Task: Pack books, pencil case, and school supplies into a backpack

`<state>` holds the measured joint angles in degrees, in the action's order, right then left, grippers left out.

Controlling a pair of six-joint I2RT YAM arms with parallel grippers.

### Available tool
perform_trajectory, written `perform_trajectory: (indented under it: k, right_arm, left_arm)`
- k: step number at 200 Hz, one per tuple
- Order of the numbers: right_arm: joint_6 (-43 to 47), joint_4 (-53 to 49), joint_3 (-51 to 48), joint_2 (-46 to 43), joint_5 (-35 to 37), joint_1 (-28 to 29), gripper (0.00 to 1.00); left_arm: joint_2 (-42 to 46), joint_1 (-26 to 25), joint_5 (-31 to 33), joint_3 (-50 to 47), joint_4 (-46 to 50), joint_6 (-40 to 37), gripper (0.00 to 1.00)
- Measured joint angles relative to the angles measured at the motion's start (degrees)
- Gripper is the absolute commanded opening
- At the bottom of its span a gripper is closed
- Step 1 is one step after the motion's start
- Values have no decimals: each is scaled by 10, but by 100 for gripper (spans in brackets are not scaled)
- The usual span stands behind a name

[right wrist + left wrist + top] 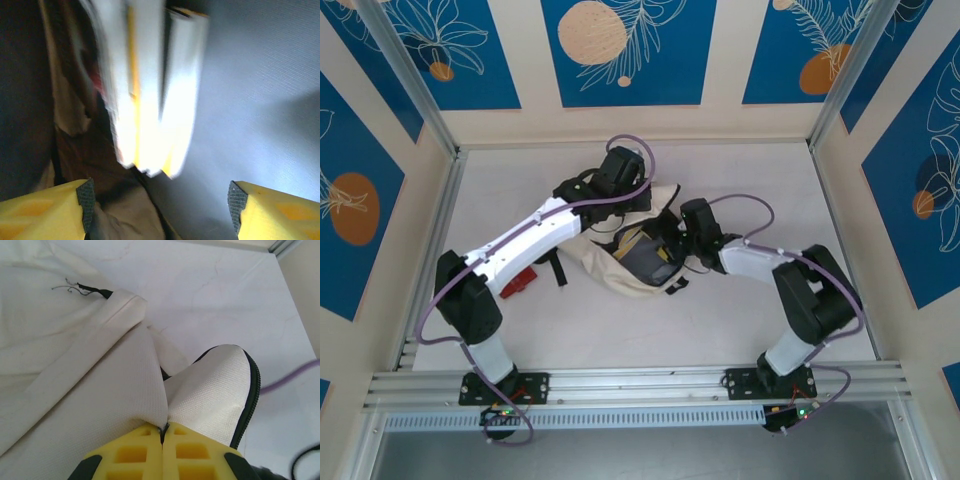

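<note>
Several blurred books (pixel 150 90), right end effector (pixel 160 197) wide, left end effector (pixel 162 434) pinching cream backpack (pixel 100 390)

Bright even top view, soft shadows, right wrist view dim, books (pixel 145 90) blurred and overexposed

Robotics lab test cell: pale worktop (pixel 750 190) boxed in by aluminium posts (pixel 408 75) and blue leaf-patterned wall panels (pixel 625 50) from 9 through 12 to 3 o'clock; slotted mounting rail (pixel 640 382) at 6 o'clock, carrying cabled left arm (pixel 535 232) and right arm (pixel 790 285).
</note>
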<state>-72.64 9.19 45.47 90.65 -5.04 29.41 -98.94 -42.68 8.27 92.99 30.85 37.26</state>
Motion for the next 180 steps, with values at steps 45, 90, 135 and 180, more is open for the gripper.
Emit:
perform_trajectory:
  k: [45, 90, 135, 180]
  right_arm:
    - [25, -167, -63, -156, 101, -6, 71]
    - [77, -290, -68, -250, 191, -14, 71]
    - [173, -344, -1, -240, 217, -29, 71]
    - [283, -344, 139, -119, 138, -50, 67]
  left_arm:
    - [51, 35, -37, -94, -16, 28, 64]
    - [120, 98, -50, -212, -21, 58, 74]
    - [125, 139, -59, -305, -24, 79, 73]
    - [90, 144, -68, -320, -52, 99, 67]
